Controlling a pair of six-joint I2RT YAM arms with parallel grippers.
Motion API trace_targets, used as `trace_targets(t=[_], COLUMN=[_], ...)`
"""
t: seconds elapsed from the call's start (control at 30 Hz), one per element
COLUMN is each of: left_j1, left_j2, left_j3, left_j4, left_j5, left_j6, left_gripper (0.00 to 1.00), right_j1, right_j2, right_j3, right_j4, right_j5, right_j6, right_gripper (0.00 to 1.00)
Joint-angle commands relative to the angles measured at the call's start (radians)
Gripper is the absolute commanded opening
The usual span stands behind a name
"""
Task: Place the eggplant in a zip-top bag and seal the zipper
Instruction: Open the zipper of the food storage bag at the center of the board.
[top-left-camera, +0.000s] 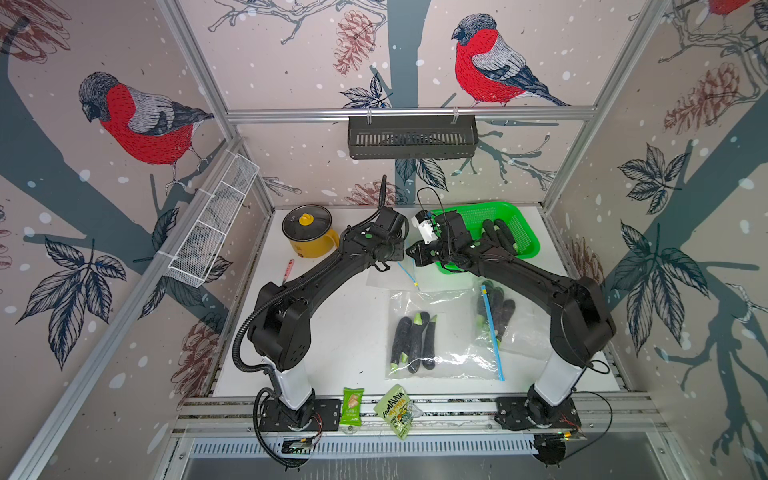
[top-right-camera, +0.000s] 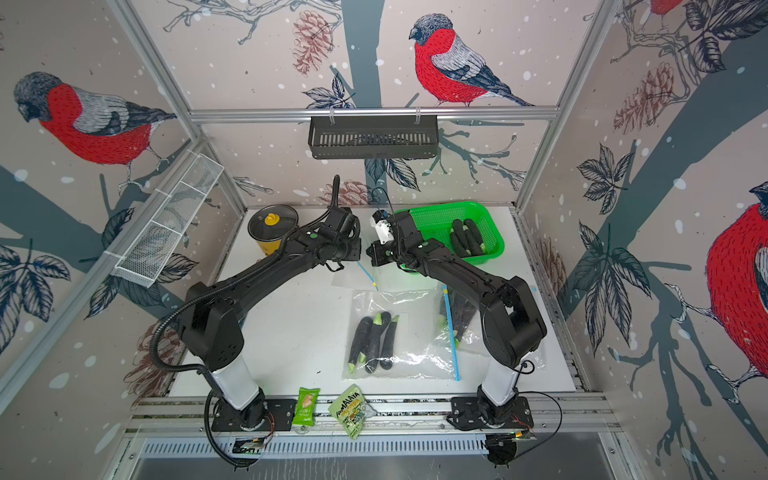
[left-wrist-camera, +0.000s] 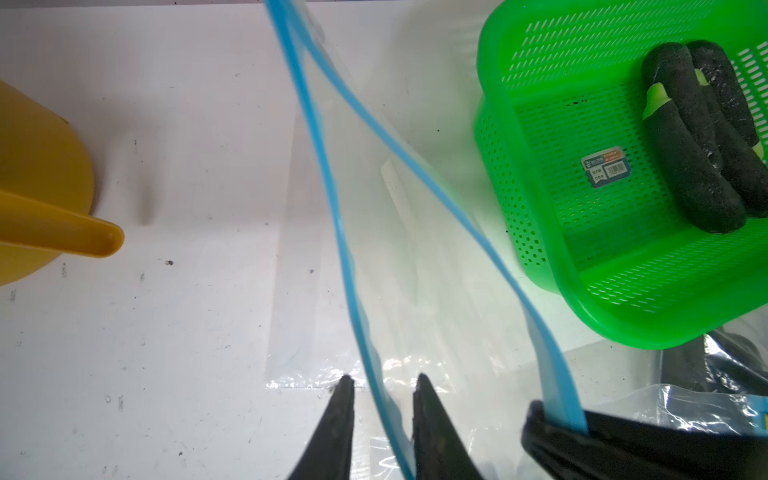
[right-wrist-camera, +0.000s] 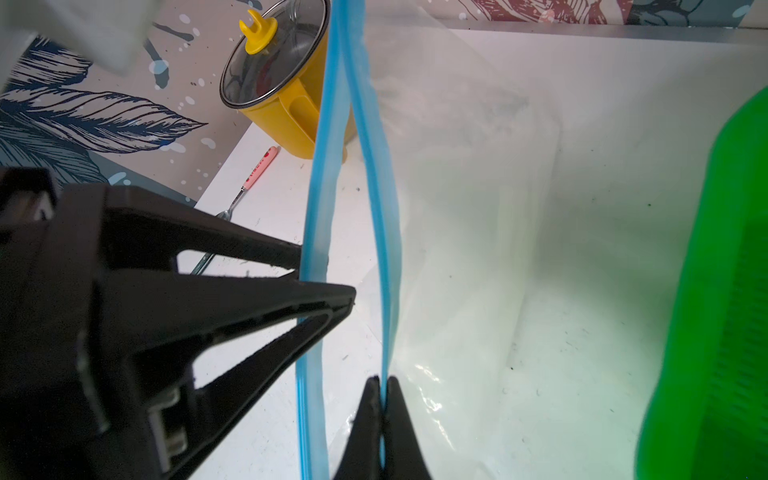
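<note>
Blue zipper strips (left-wrist-camera: 328, 187) stand apart along the mouth of the clear zip-top bag (left-wrist-camera: 436, 257), which hangs open between my two tools over the middle of the white surface (top-left-camera: 332, 332), toward its far side. My right tool (right-wrist-camera: 383, 384) is pinched together on one strip, the plastic squeezed flat between its fingertips. My left tool (left-wrist-camera: 384, 380) has its fingers apart. The other strip runs through the gap between them, and I cannot tell whether either finger touches it.

The eggplants (left-wrist-camera: 690, 158) lie side by side in the green basket (left-wrist-camera: 519, 216) at the far right of the surface. They are just to the right of the bag's mouth and of my right tool, and clear of both tools.

Nearer to me, two more clear bags lie flat with dark eggplants inside. One is at the centre (top-left-camera: 436, 336). The other (top-left-camera: 498, 316) is to its right, partly under my right arm. A yellow pot (top-left-camera: 307, 237) with a glass lid stands at the far left, to the left of my left tool.
</note>
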Motion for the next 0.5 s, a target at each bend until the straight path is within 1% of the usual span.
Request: trace_targets(t=[0.0,0.07,0.17,0.23,0.47], left_j1=[0.001,0.001,-0.017,-0.019,-0.026], left_j2=[-0.026,-0.034,-0.045,-0.058,-0.054], left_j3=[-0.009,-0.001,0.019,0.009,0.086], left_j4=[0.014,-0.001,-0.032,-0.024,-0.115], left_j5=[-0.028,-0.041,-0.1,-0.112,-0.201], left_j6=[-0.028,-0.04,-0.052,-0.063,-0.083], left_gripper=[0.2,0.1,0.04,0.0,0.0], right_j1=[-0.001,-0.008,-0.017,-0.026,-0.039], right_j2=[-0.023,-0.028,-0.036,-0.031,-0.019], right_j3=[0.003,0.01,0.017,0.028,0.055], right_j4=[-0.002,-0.002,-0.011,-0.021,-0.039], right_j5=[0.025,0.015,0.01,0.008,-0.001], right_j6=[0.003,0.002,-0.008,-0.014,-0.019], right_gripper=[0.05,0.05,0.05,0.05,0.06])
